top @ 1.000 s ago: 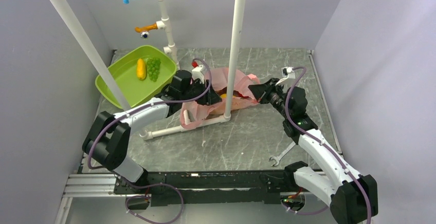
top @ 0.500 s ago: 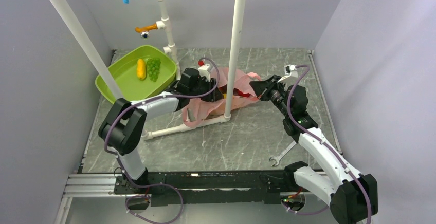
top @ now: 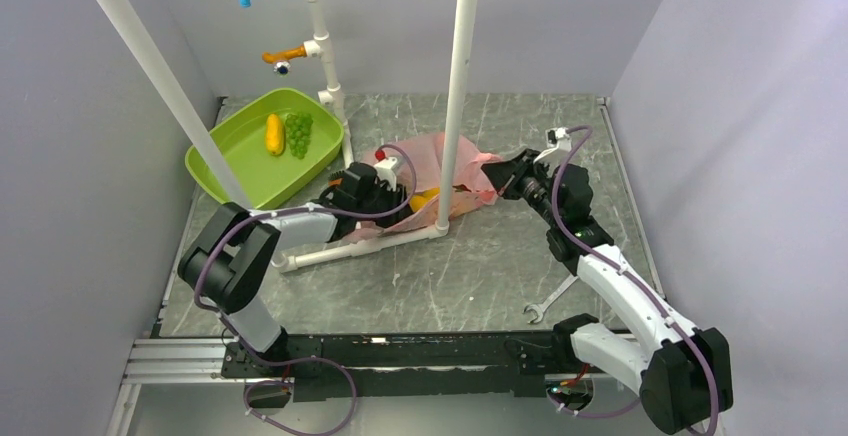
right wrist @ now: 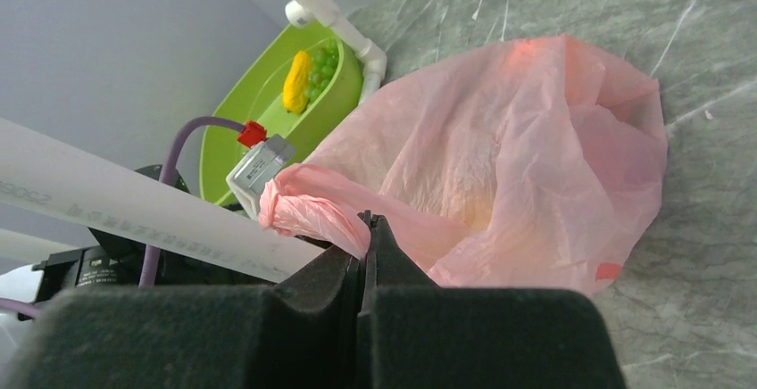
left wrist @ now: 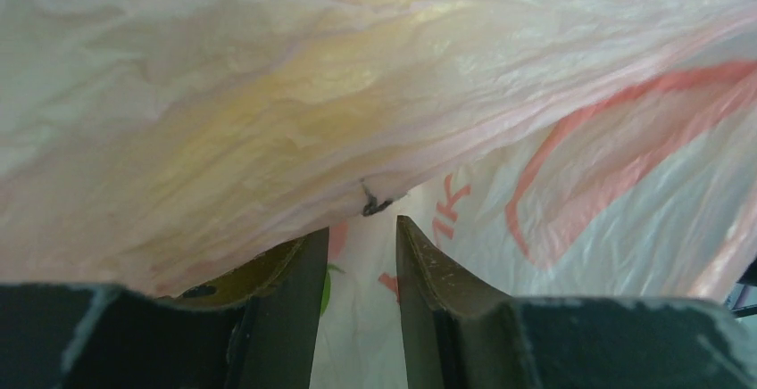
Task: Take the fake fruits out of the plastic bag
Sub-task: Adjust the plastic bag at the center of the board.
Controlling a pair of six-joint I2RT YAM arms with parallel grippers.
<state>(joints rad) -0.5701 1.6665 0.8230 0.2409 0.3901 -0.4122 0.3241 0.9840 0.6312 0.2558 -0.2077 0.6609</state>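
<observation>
bag [right wrist: 518,139]: thin, slippery, so I'm grabbing bunched film
right pincer [right wrist: 367,220]: pinching a bunch tight
left pincer [left wrist: 359,228]: sitting slightly open, empty

A crumpled pink plastic bag [top: 425,154] lies mid-table behind a white upright pole [top: 457,86], a yellow-orange fruit [top: 427,197] showing at its near-left edge. The left gripper [top: 405,194] pushes in there and the right gripper [top: 498,174] meets the bag's right edge (finger positions unclear from here); a green basin [top: 232,159] sits far left.
</observation>
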